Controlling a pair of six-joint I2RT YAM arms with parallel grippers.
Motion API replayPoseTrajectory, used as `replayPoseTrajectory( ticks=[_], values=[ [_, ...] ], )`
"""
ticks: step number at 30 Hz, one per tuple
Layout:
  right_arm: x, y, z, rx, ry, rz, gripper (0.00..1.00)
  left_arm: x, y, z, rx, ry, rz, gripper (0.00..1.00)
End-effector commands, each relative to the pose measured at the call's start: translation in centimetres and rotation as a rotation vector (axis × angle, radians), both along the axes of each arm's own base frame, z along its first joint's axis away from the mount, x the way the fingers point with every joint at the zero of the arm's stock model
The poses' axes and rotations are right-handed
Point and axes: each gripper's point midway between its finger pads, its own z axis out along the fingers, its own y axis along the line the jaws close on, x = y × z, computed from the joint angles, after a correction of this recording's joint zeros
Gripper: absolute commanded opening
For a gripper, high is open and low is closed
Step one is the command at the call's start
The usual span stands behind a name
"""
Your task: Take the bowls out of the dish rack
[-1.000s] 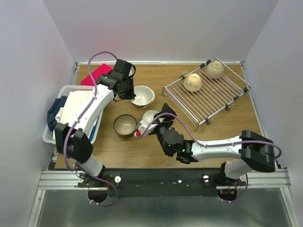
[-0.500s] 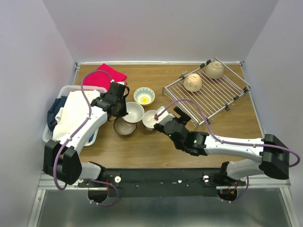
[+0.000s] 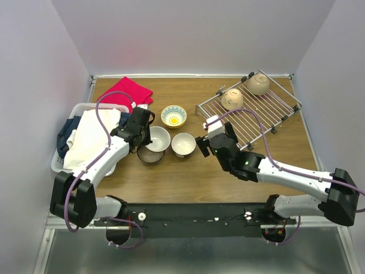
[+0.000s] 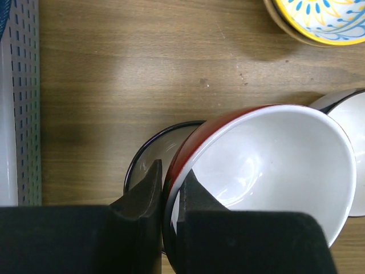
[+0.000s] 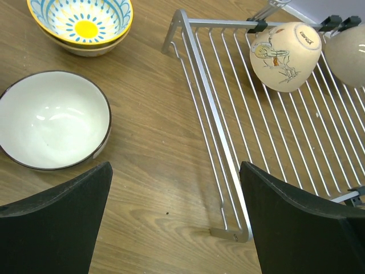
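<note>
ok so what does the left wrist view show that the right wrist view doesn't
Only the left wrist view: the left end effector pinching the rim of the red bowl, which overlaps a black-rimmed bowl beneath it, and the white basket wall at the edge. Only the right wrist view: the dish rack with a drawn-on tan bowl and a plain tan bowl upside down on it, and the right end effector wide open. Both: the floral bowl, the white bowl near it, and the wooden table.
</note>
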Motion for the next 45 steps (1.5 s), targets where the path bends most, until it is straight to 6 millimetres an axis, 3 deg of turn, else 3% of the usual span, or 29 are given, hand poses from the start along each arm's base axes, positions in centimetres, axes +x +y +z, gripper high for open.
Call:
replayPoseTrajectory(
  ticks=[1, 8, 12, 16, 23, 28, 36, 42, 45],
  values=[
    [0.3, -0.5, 1.6, 0.112, 0.014, -0.024, 1.00, 1.5, 0.5, 1.5, -0.001, -0.112, 0.039, 0.04],
    [1.0, -1.6, 2.2, 0.156, 0.010, -0.057, 1.00, 1.4, 1.1, 0.3, 0.026, -0.103, 0.060, 0.11],
    [1.2, -2.0, 2.2, 0.159, 0.008, -0.069, 1.00, 0.9, 1.3, -0.2, 0.027, -0.098, 0.065, 0.26],
    [1.4, -2.4, 2.3, 0.163, 0.005, -0.081, 1.00, 0.7, 1.5, -0.1, 0.019, -0.111, 0.071, 0.40],
    [1.9, -2.9, 3.0, 0.192, -0.016, -0.100, 1.00, -0.2, 1.5, 0.2, 0.003, -0.110, 0.068, 0.51],
    [2.7, -3.6, 3.3, 0.196, -0.018, -0.120, 1.00, -0.8, 1.6, 1.7, -0.020, -0.139, 0.071, 0.59],
    [4.0, -4.6, 3.3, 0.199, -0.011, -0.139, 1.00, -2.0, 2.1, 2.1, -0.053, -0.171, 0.093, 0.59],
    [4.7, -4.5, 3.0, 0.212, 0.000, -0.131, 1.00, -2.7, 2.6, 0.2, -0.063, -0.145, 0.139, 0.50],
    [4.8, -4.3, 2.6, 0.209, 0.009, -0.121, 1.00, -2.9, 2.6, -0.6, -0.083, -0.136, 0.156, 0.39]
  ],
)
